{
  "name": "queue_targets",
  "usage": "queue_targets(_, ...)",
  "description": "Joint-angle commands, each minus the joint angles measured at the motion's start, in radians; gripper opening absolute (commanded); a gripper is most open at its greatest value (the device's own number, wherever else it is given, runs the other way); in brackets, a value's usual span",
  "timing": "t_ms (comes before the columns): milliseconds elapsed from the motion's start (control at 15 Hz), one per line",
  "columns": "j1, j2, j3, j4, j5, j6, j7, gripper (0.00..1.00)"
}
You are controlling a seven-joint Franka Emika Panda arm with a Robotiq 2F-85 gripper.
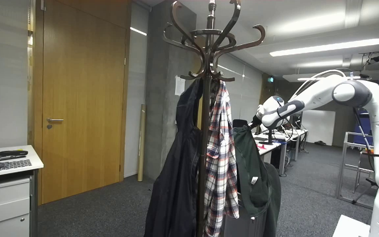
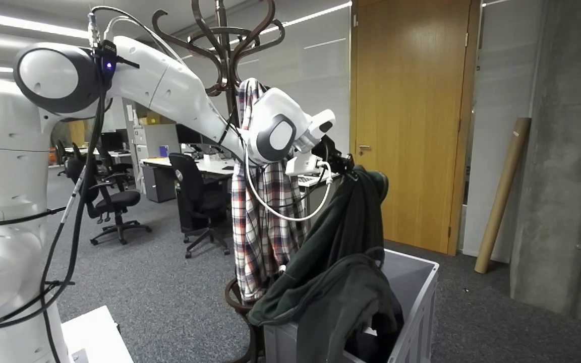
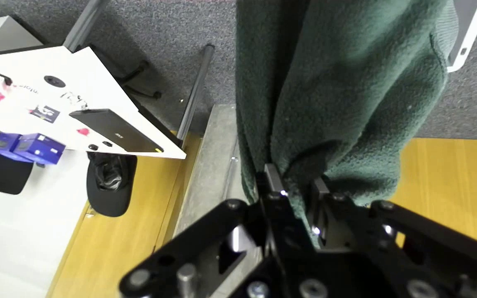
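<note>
My gripper (image 3: 296, 184) is shut on a dark green fleece garment (image 3: 329, 82), with a bunch of its cloth between the fingers. In both exterior views the garment (image 2: 358, 217) hangs down from the gripper (image 1: 252, 125). Its lower part drapes over the rim of a grey crate (image 2: 411, 282). A dark grey-green piece of cloth (image 2: 341, 302) also lies over that rim; I cannot tell whether it belongs to the same garment. Beside it stands a dark wooden coat rack (image 1: 203, 184), bearing a plaid shirt (image 1: 220, 148) and a black jacket (image 1: 179, 171).
A white desk with a dark laptop (image 3: 116, 129) shows in the wrist view. Office chairs (image 2: 114, 196) stand behind the rack. A wooden door (image 1: 84, 98) and a cardboard tube (image 1: 141, 141) are by the wall.
</note>
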Motion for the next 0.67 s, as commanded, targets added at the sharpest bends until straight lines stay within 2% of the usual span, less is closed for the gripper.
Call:
queue_targets(0,0.068,0.114,-0.078,0.176,-0.094,-0.032,0.130,0.04)
queue_targets(133,0.085,0.169,-0.080,0.196,-0.101,-0.044,0.141,0.04)
queue_targets(200,0.088,0.194,-0.074,0.193,-0.091,-0.039,0.137,0.42)
queue_targets(267,0.093,0.217,-0.070,0.194,-0.088,-0.041,0.130,0.44)
queue_targets(333,0.094,0.236,-0.063,0.191,-0.081,-0.042,0.117,0.50)
queue_targets(600,0.076,0.249,-0.005,0.125,-0.017,-0.033,0.034,0.82)
